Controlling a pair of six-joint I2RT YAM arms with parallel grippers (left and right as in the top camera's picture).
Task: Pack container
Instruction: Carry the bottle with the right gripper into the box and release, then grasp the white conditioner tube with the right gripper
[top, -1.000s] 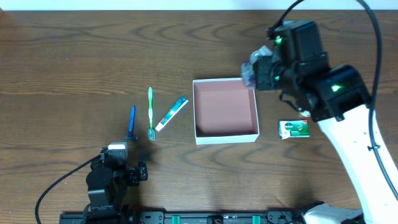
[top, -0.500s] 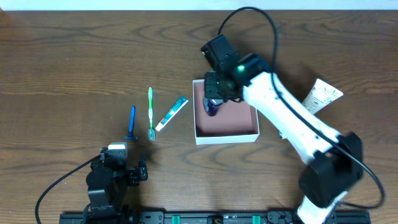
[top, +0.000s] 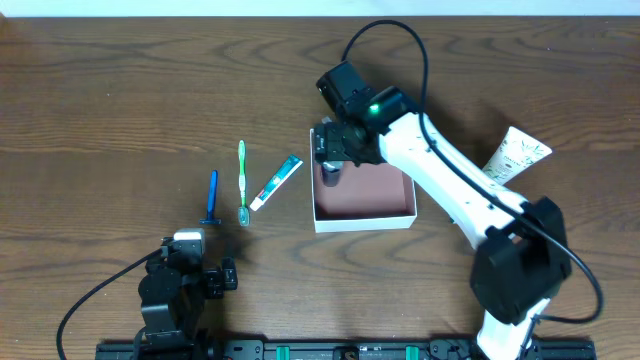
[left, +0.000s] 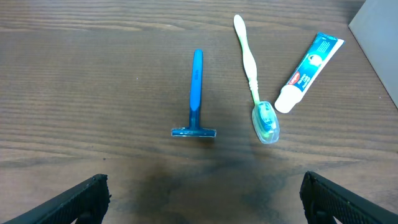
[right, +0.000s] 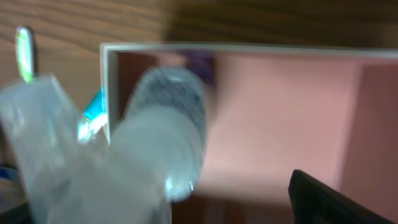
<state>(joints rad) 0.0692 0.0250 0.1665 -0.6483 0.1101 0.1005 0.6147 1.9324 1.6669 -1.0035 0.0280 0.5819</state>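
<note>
The container (top: 365, 219), a square white-walled box with a pinkish inside, sits mid-table. My right gripper (top: 331, 148) hangs over its left wall. A small clear bottle (top: 330, 174) with a dark end is just below the gripper, inside the box by that wall. In the right wrist view the bottle (right: 165, 130) is a blurred shape at the left. The right finger (right: 323, 199) stands well apart from it, so the jaws are open. My left gripper (left: 202, 208) is open above bare wood, short of the razor (left: 196, 93).
Left of the box lie a blue razor (top: 212, 197), a green toothbrush (top: 242, 180) and a toothpaste tube (top: 277, 182). A white tube (top: 518, 155) lies at the right, beyond my right arm. The left arm base (top: 170, 290) sits at the front edge.
My right arm swung from the box's right side to its left wall with the bottle. Its jaws then spread and the bottle now sits lower in the box. The left arm has not moved.
</note>
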